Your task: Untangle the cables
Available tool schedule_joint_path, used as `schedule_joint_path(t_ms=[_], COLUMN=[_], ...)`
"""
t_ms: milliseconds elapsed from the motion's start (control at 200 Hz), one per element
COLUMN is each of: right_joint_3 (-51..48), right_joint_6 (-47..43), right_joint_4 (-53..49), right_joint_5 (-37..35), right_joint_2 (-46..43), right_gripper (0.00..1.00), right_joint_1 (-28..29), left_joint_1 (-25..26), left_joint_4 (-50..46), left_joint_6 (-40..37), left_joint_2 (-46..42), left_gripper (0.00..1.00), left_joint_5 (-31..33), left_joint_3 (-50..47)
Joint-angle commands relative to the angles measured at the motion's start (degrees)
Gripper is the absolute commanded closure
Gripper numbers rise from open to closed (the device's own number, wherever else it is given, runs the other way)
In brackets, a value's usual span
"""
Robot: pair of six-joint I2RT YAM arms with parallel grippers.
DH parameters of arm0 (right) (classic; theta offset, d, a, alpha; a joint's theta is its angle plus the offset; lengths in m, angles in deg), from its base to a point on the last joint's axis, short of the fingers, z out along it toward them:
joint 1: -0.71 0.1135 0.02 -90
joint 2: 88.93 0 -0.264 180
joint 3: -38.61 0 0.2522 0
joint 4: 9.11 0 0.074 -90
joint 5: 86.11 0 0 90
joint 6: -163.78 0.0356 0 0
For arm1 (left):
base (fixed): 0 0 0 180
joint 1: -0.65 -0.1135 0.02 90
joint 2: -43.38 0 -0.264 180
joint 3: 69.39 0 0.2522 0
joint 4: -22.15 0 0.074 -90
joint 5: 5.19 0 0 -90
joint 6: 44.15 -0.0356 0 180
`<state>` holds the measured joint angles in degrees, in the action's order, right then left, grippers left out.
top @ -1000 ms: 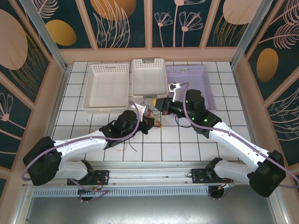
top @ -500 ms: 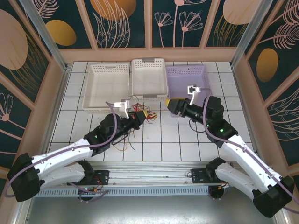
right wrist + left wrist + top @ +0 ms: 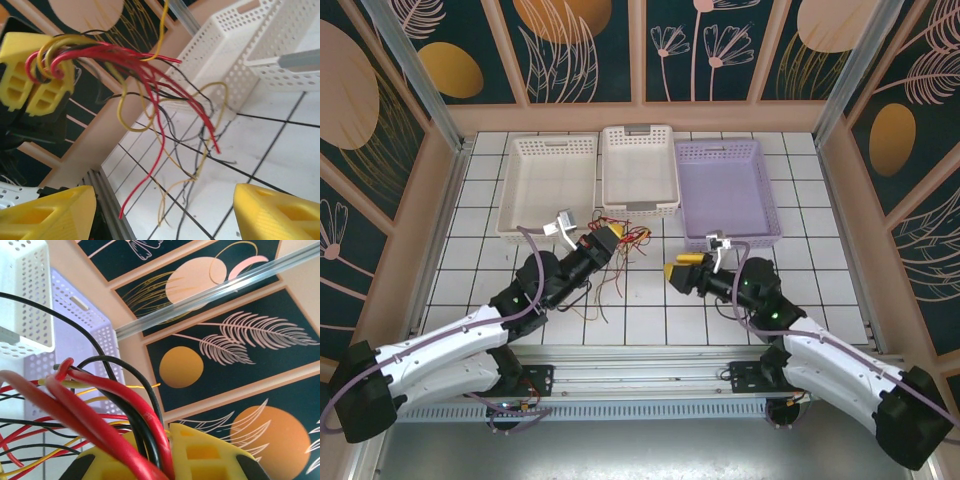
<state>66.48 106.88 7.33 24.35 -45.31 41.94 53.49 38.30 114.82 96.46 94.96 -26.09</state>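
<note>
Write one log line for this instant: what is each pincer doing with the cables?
left pincer: shut on cables, loose ends dangling | right pincer: open, empty, apart from bundle | task: tangle not yet undone

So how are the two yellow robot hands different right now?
The left gripper is shut on the cables, while the right gripper is open and holds nothing. The left gripper points up toward the white baskets, but the right gripper points sideways, toward the left gripper and its dangling wires. Both have yellow fingers.
</note>
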Motion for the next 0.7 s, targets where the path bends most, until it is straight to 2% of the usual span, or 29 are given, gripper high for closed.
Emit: schedule_joint_path(t_ms=[0,200,525,696], right_joint_3=[0.02,3.8,9.15,10.35], right_joint_6=[-3.37,-9.17,-16.76,-18.74], right_joint_4=[14.62,17.52,20.4,22.45], right_joint_5=[-7.78,-17.78,-24.66,-26.8], right_joint_2=[2.52,11.82,23.33,27.66], right_gripper=[0.26,0.27,0.32,0.41], right_joint_1=[4.29,8.49,9.06,9.04], left_joint_1=[0.33,0.27,0.28,0.3], left_joint_4=[5.43,6.29,7.09,7.09], left_joint_6=[4.33,5.91,7.53,8.3], left_joint_2=[0.18,0.54,-0.49,-1.58], left_gripper=[1.0,1.0,1.0,1.0], left_joint_5=[-1.19,-2.14,-3.38,-3.88], left_joint_3=[-0.58,-0.6,-1.71,-2.38])
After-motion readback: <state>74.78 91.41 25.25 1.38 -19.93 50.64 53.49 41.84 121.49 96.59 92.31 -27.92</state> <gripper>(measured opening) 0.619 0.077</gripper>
